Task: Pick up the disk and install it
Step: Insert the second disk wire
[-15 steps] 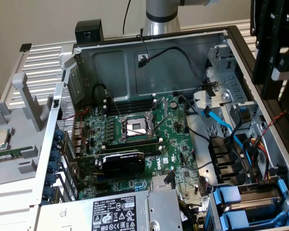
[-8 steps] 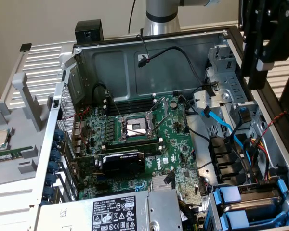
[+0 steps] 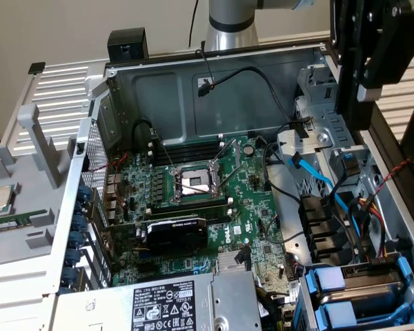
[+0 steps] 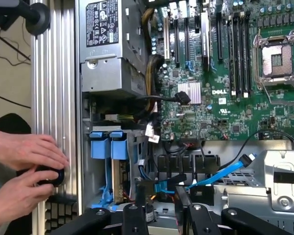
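Lying open inside the computer case (image 3: 193, 76): motherboard (image 3: 214, 207) sitting on the case floor, processor socket (image 3: 195, 181) resting near the board's middle. Power-supply box (image 3: 172, 303) occupying the near edge, at the exterior view's left of the drive bay (image 3: 359, 296). Drive bay sitting in the near corner at the exterior view's right. Two hands (image 4: 22, 171) resting outside the case wall.
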Robot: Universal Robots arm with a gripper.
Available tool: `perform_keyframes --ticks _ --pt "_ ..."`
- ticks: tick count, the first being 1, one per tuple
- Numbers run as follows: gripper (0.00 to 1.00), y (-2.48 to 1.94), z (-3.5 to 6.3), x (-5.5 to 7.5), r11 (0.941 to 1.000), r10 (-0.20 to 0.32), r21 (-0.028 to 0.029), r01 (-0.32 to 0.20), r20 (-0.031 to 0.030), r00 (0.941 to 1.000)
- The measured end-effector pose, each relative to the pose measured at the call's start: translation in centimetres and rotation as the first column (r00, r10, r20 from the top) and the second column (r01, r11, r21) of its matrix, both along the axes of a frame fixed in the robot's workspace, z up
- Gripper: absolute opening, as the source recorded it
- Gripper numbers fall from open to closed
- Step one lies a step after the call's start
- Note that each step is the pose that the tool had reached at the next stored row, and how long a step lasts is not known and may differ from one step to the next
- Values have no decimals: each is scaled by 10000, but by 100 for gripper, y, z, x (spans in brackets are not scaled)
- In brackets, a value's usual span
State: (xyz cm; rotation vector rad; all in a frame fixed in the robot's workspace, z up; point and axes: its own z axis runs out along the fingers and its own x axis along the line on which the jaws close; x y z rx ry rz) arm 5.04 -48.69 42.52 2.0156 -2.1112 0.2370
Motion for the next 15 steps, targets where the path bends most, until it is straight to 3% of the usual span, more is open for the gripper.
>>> perform_keyframes --ticks 2,9,12,15 --pt "37 61 -10 -3 9998 0 -217 0 0 10000" --pt "37 259 -51 -7 9963 11 -863 -11 -1 10000" --pt "37 291 -82 -7 9947 15 -1027 -15 -1 10000" --pt "37 314 -126 -7 9936 21 -1126 -21 -1 10000"
